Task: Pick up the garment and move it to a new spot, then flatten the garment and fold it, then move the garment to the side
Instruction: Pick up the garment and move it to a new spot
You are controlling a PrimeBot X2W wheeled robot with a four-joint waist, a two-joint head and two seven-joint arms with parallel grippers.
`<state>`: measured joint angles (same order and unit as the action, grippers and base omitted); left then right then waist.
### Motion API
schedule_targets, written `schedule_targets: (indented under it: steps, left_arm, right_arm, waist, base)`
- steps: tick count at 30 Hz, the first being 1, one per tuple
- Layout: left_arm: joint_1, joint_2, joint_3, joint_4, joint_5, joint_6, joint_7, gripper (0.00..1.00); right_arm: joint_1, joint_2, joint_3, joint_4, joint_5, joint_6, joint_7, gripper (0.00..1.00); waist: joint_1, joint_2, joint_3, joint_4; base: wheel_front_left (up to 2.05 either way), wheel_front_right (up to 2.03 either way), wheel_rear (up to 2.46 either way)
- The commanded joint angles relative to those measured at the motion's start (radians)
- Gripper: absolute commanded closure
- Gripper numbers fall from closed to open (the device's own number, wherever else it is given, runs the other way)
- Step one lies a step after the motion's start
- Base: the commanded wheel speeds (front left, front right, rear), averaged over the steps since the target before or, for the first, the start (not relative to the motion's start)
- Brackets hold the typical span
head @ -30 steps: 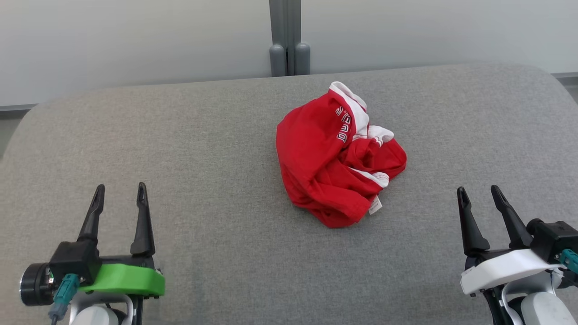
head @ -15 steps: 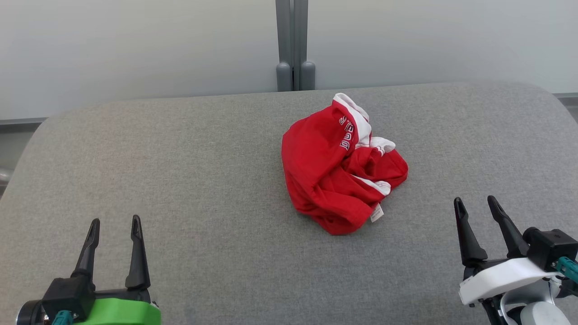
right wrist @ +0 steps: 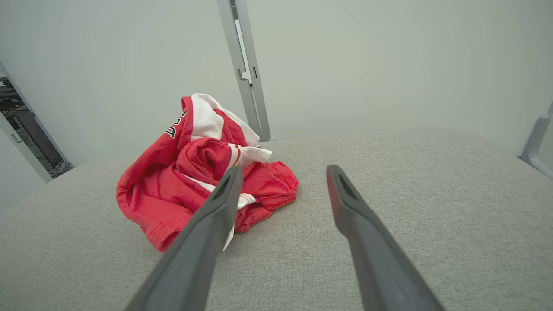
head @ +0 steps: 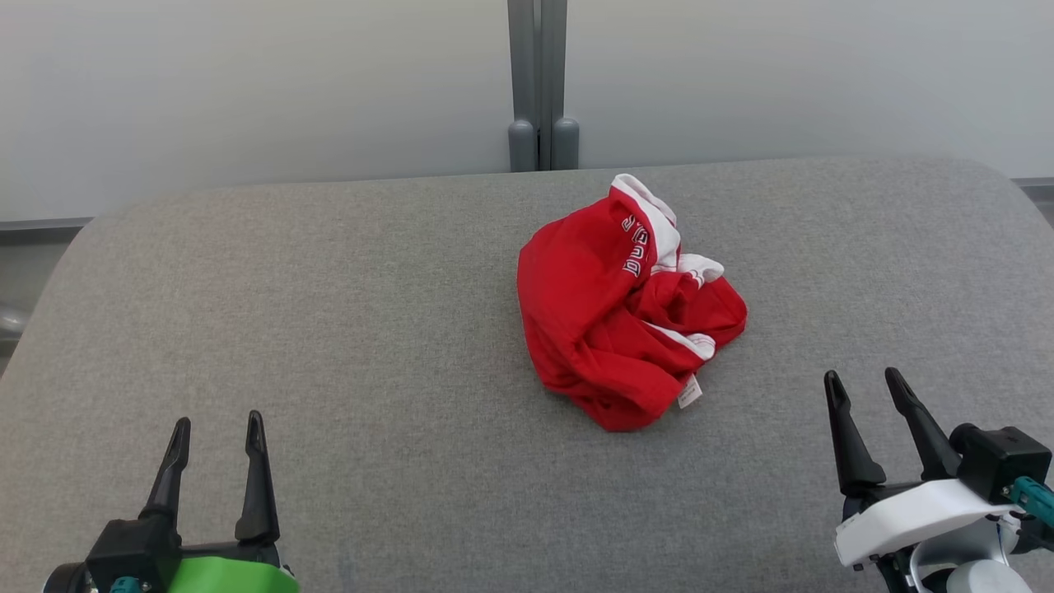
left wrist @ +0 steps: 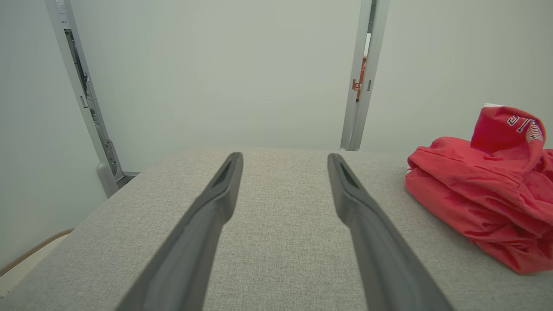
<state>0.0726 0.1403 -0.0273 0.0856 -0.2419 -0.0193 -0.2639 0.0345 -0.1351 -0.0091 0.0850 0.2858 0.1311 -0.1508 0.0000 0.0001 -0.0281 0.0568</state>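
A crumpled red garment (head: 609, 313) with white trim is seen on a grey fabric-covered table (head: 370, 288), a little to the right of the middle and closer to the far edge. It is bunched into a loose heap and is not spread out. White lettering (head: 632, 247) is printed along a red fold near its top, but the letters cannot be read. A small white label (head: 690, 392) sticks out at the near right edge of the heap.

The left gripper (head: 219, 418) is held at the near left of the table, well apart from the garment. Its two dark fingers are spread wide and nothing is held between them. In the left wrist view the garment is seen to the right of the fingers and is not touched by them.

The right gripper (head: 862, 374) is held at the near right, near the garment but apart from it. Its jaws are also wide apart and empty. In the right wrist view the heap lies ahead and to the left, partly hidden behind one finger.

Behind the table a pale wall (head: 247, 82) is seen, divided by a grey post (head: 541, 82).
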Motion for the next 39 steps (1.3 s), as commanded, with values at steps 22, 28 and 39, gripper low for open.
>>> schedule_targets:
  steps: [22,28,39]
  left_arm:
    - [-0.017,-0.042,0.053,0.027,0.052,-0.047,-0.001,0.00]
    - [-0.024,-0.047,0.063,0.030,0.063,-0.055,-0.001,0.00]
    - [-0.175,-0.058,-0.003,0.066,0.091,-0.083,-0.001,0.00]
  right_arm:
    - [0.002,0.000,0.000,0.006,-0.005,0.000,0.000,0.00]
    - [-0.003,-0.001,0.003,0.007,-0.002,0.000,-0.002,0.00]
    - [-0.020,-0.006,0.010,-0.001,0.004,0.000,-0.004,0.00]
  waist:
    - [0.0000,-0.0001,0.003,-0.006]
    - [0.0000,-0.0001,0.007,-0.009]
    - [0.0000,-0.0001,0.049,-0.043]
  base:
    - [0.00,0.00,0.00]
    - [0.00,0.00,0.00]
    - [0.00,0.00,0.00]
